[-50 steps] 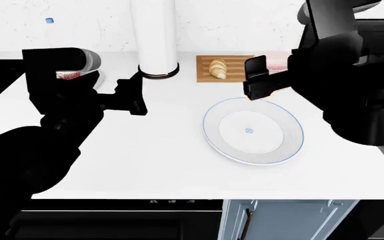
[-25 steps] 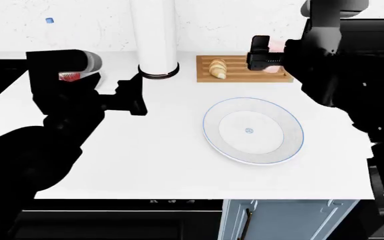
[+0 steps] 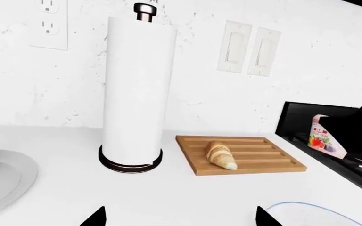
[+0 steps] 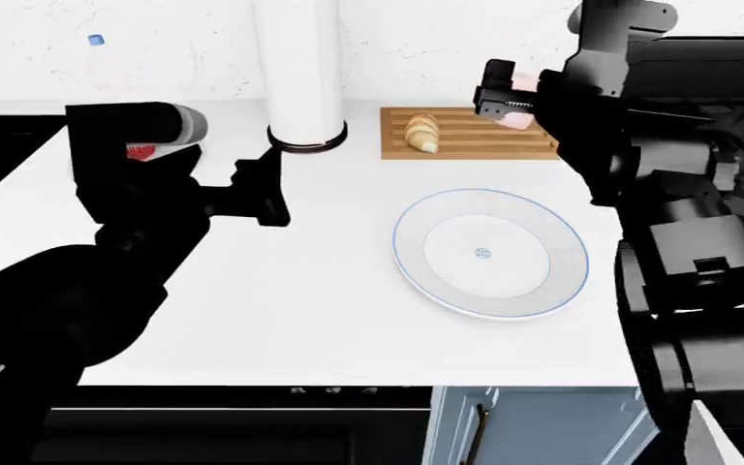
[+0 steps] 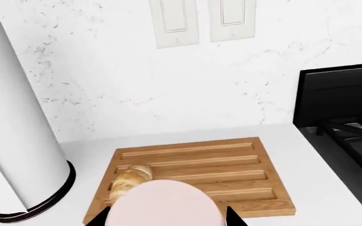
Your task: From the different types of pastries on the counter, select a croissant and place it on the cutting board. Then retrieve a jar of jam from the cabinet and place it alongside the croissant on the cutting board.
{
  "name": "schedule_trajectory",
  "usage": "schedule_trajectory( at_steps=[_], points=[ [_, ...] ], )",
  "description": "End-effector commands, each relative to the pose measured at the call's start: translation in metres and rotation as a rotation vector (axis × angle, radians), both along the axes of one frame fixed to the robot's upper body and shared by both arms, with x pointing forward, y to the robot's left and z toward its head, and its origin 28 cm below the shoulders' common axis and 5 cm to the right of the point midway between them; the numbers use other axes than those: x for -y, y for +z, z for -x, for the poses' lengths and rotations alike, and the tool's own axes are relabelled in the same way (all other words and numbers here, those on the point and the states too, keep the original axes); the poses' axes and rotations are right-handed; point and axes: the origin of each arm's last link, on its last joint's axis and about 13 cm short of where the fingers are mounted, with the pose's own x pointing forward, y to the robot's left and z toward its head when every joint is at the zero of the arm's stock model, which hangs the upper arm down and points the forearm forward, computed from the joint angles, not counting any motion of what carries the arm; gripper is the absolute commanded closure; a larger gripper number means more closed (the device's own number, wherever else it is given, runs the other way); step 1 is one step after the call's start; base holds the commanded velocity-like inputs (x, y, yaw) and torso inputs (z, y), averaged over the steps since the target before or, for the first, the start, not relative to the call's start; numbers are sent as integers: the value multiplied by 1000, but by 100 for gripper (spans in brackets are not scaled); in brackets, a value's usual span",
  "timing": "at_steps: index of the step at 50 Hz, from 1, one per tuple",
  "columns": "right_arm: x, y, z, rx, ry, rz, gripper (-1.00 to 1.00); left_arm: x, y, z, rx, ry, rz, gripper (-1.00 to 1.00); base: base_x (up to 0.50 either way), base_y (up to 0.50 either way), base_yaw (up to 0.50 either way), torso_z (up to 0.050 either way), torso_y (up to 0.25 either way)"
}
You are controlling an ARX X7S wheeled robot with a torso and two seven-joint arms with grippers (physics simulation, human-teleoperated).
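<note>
while the right arm reaches out over the cutting board (image 4: 463, 147), its right gripper (image 4: 511, 100) is clamped on the jar of jam (image 5: 162, 205), held above the board's right half. croissant (image 4: 421, 134) lies on the board's left half. left gripper (image 4: 263, 184) hangs low over the counter (image 4: 282, 291); can't tell how its fingers stand. cupcake mostly hidden behind the left arm.

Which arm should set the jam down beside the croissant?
Right. Its gripper already holds the jam jar over the cutting board, near the croissant. The left gripper is farther off, by the paper towel roll.
</note>
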Motion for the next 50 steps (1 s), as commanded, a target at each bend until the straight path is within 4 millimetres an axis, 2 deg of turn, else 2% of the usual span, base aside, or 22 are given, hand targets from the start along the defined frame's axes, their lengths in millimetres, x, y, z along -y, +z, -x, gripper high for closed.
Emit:
schedule_trajectory(
  at_steps=[1, 17, 32, 50],
  points=[
    [-13, -4, -3, -14, 16, 92, 100, -1, -1, 0, 4, -1, -7, -100, 0, 0, 0, 0, 0],
    [-16, 9, -4, 15, 90, 184, 100, -4, -9, -13, -13, 10, -8, -100, 0, 0, 0, 0, 0],
    [-12, 16, -4, 47, 37, 189, 100, -5, -7, -8, -2, 16, -7, -100, 0, 0, 0, 0, 1],
    [-11, 12, -4, 39, 36, 191, 100, -4, -7, -6, 1, 15, -8, -100, 433, 46, 0, 0, 1]
  ],
)
